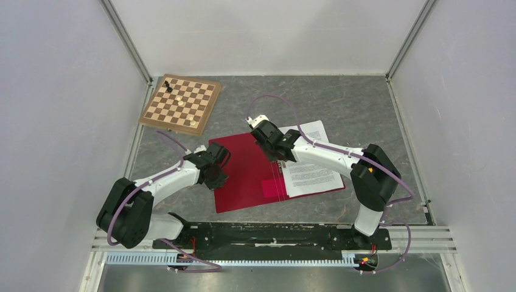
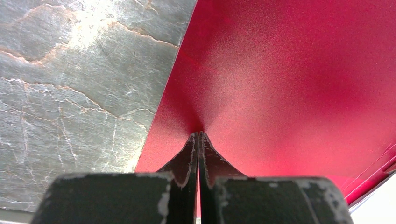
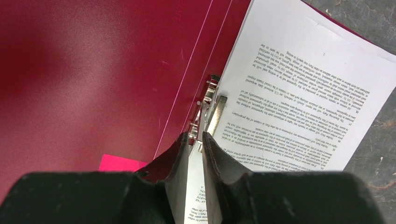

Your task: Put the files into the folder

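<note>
Left gripper (image 2: pixel 199 134): pressed together, seemingly pinching the folder (image 1: pixel 243 176) at its left cover edge; the cover may slip free when swung.
Right gripper (image 3: pixel 196 137): nearly closed beside the metal clip (image 3: pixel 211 93), hold unclear; it could snag the closing cover.
Files (image 1: pixel 313 170): skewed on the folder's right half; edges might crumple.

White arms (image 1: pixel 173 176), black joints (image 1: pixel 131 213), purple cables (image 1: pixel 286 100)

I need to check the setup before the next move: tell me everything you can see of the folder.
The folder is crimson, matte and card-like, lying open on the grey table. A pink patch sits on its inside left half, a metal clip at the spine. Printed sheets cover its right half. The left gripper, shut, touches the left flap near its edge; the right gripper is at the clip.
</note>
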